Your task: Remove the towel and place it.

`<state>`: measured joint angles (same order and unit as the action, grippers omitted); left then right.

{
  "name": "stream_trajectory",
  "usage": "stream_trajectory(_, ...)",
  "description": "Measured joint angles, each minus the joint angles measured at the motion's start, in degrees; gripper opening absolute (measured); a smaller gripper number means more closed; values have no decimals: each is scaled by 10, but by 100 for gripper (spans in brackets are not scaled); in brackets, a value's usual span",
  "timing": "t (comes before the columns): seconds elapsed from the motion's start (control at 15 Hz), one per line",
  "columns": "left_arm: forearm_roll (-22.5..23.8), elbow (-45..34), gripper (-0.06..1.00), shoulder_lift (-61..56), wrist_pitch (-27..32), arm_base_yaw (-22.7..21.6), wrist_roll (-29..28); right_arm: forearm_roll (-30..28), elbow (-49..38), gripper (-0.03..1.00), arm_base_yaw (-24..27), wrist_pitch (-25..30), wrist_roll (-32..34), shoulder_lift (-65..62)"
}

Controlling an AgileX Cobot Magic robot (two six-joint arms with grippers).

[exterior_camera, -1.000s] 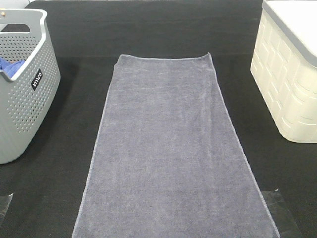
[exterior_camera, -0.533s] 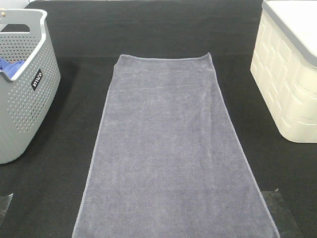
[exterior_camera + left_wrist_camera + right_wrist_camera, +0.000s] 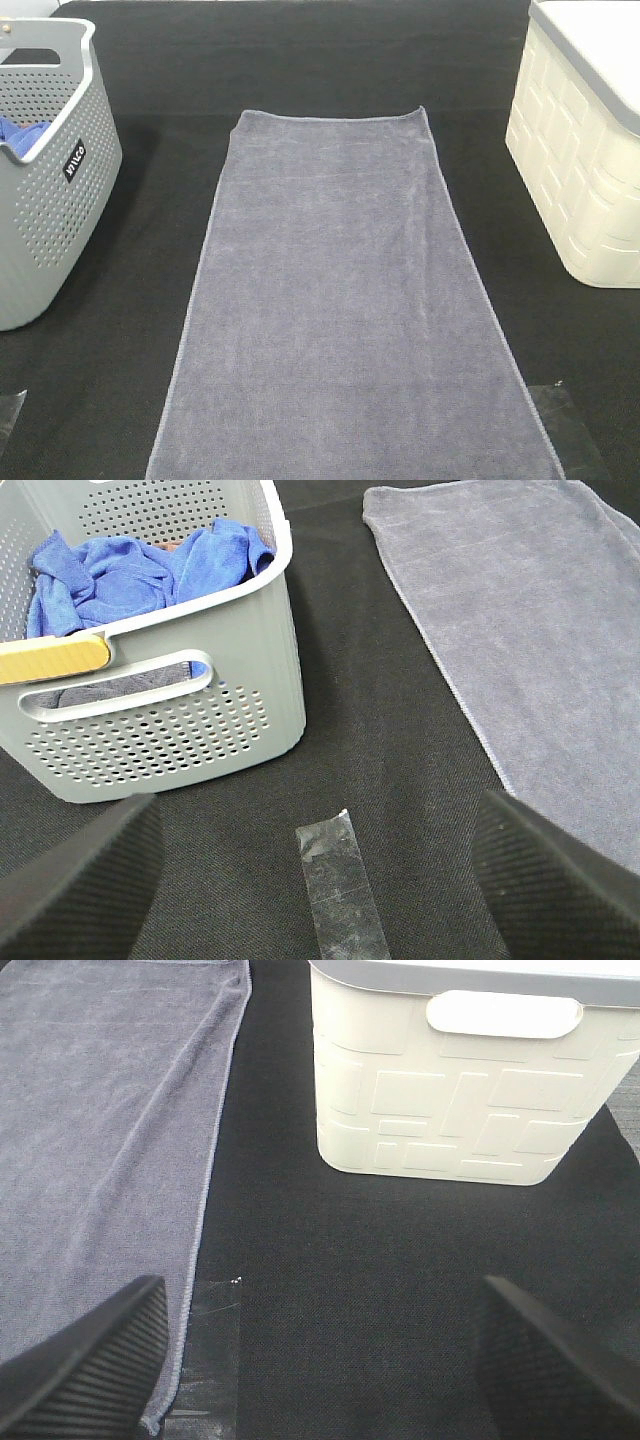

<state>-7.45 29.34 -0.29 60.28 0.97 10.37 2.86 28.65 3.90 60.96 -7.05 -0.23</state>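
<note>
Two containers flank the towel (image 3: 345,300) in my high view: it lies flat and spread lengthwise on the black worktop (image 3: 300,60), with the grey perforated basket (image 3: 50,210) well apart to its left and the cream bin (image 3: 580,170) well apart to its right; neither pincer shows here. From my left wrist view, the left pincer (image 3: 320,880) hangs spread wide, its dark pads (image 3: 80,880) apart and pinching nothing, above bare worktop and a strip of clear tape (image 3: 340,890); the basket holds a bright blue cloth (image 3: 130,570), and the towel's hemmed edge lies near but apart from the basket. From my right wrist view, the right pincer (image 3: 320,1360) is likewise spread and empty, the towel's corner just beside one pad (image 3: 90,1360), the cream bin standing beyond on the worktop, apart from the towel.
</note>
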Motion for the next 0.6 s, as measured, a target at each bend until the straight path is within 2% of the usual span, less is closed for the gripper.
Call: stream_trajectory(0.6,0,0,80,0,0,0,0,0,0,78,0,-1,0,0)
